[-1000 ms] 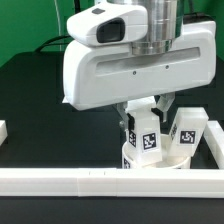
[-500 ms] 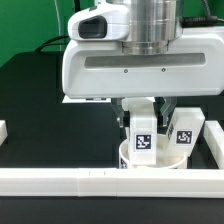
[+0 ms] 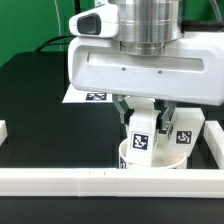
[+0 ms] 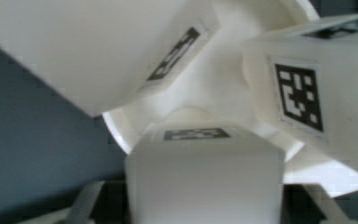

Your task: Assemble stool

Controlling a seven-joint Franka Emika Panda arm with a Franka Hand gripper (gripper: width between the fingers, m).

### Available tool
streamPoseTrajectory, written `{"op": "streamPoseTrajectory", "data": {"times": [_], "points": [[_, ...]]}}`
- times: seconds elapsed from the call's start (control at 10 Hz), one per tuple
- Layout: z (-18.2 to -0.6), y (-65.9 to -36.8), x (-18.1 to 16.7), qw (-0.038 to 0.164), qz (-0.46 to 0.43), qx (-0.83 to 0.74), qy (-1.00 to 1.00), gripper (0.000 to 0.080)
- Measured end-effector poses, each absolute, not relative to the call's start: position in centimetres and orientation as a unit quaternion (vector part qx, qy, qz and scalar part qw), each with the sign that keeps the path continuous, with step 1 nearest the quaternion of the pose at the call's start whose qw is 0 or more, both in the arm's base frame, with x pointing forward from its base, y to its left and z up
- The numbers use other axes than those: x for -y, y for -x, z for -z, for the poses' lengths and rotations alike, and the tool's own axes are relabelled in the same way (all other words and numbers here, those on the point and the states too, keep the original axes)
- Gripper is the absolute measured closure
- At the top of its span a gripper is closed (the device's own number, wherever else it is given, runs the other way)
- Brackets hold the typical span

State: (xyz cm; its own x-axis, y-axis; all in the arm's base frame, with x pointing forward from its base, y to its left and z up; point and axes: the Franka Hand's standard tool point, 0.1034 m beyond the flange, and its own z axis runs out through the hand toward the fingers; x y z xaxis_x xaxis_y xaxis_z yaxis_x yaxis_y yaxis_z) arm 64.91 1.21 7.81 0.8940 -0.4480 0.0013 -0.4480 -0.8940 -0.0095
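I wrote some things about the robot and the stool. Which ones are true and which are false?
1. The gripper holds a leg upright over the seat. True.
2. Another leg already stands on the seat. True.
3. The table is white. False: it is black, with a white rail along the front.
4. The seat lies far from the rail. False: it sits right behind it.
5. The marker board lies behind the arm. True.
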Motion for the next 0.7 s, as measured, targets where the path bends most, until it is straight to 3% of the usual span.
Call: {"op": "streamPoseTrajectory", "data": {"times": [0.4, 0.6, 0.7], "points": [[-7.79, -64.96, -1.54, 0.015, 0.000, -0.359, 0.933, 0.0459], [-7.70, -65.18, -1.75, 0.046, -0.001, -0.471, 0.881, 0.0459], [-7.66, -65.19, -1.79, 0.052, -0.003, -0.498, 0.866, 0.0459]]}}
